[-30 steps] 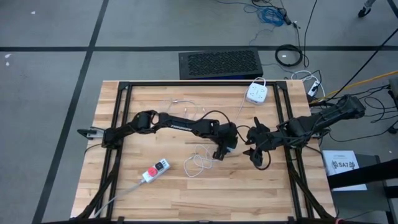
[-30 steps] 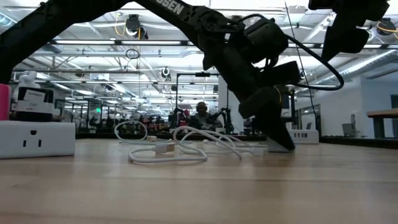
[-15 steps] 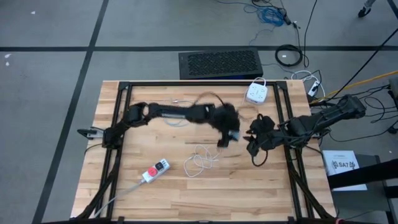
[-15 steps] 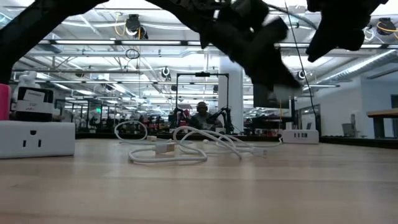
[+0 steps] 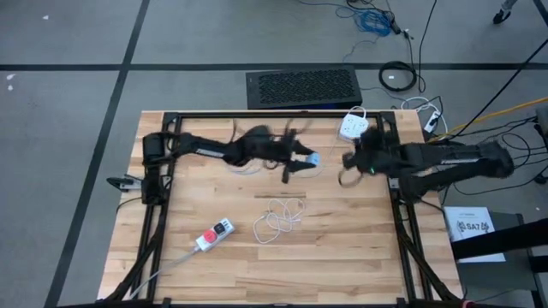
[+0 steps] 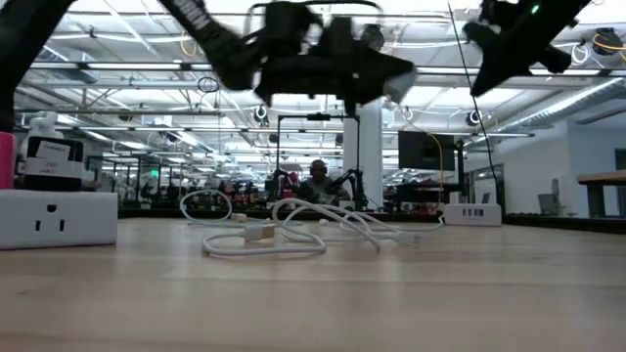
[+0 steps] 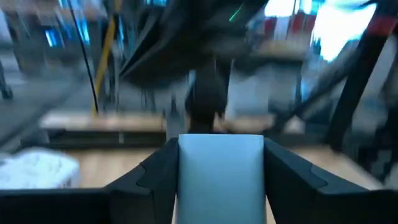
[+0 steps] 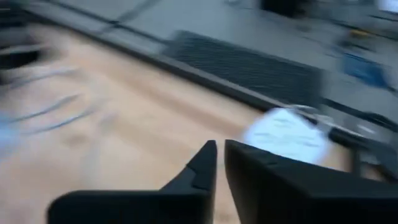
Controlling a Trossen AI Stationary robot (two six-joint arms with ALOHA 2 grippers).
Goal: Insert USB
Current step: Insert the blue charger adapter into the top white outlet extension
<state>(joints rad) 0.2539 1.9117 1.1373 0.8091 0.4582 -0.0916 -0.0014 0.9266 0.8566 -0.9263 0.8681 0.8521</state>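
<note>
High view — left gripper [image 5: 310, 160] mid-table, right gripper [image 5: 349, 160] near back edge.

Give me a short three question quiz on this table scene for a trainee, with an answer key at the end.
1. True or false: the coiled white cable on the wooden table is held by a gripper.
2. What sits between the left gripper fingers: A) a pale blue-white block, B) a red strip, C) nothing?
3. Fill in: the right gripper is ___ and holds nothing.

Key: 1 false, it lies loose. 2 A. 3 shut.
</note>
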